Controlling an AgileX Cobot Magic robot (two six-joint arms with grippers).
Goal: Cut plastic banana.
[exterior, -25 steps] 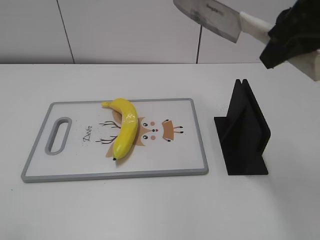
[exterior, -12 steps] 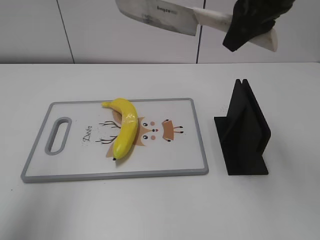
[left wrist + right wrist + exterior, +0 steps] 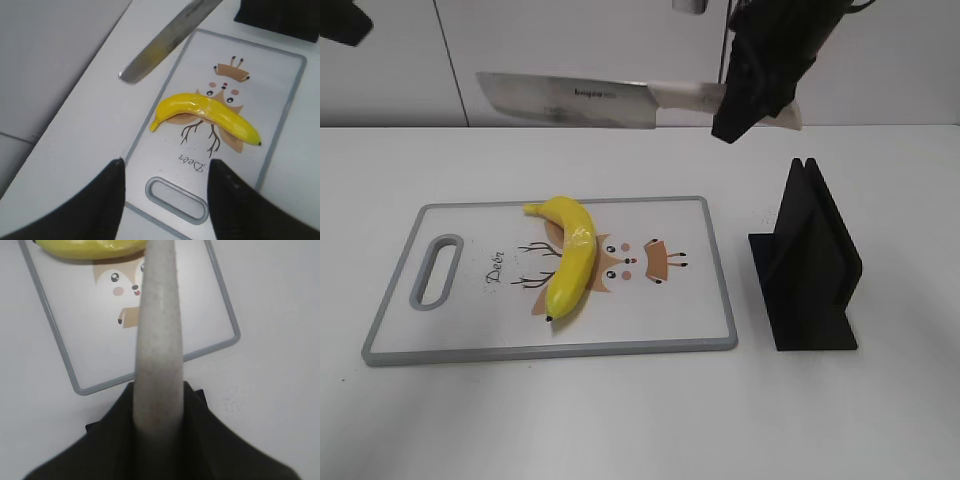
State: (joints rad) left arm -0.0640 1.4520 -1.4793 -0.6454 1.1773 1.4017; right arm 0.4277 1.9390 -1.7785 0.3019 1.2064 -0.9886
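Cleaver (image 3: 570, 101) is hanging level above the plastic banana (image 3: 570, 262), right jaws pinching its handle; left jaws spread. Lowering squarely across the banana's middle looks best.

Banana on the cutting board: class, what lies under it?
The banana rests on the cutting board, over its printed cartoon deer face. The antler lines show beside it; the banana hides the print directly beneath.

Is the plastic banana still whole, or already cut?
Whole. The plastic banana lies in one piece on the cutting board; the knife is above it, apart from it.
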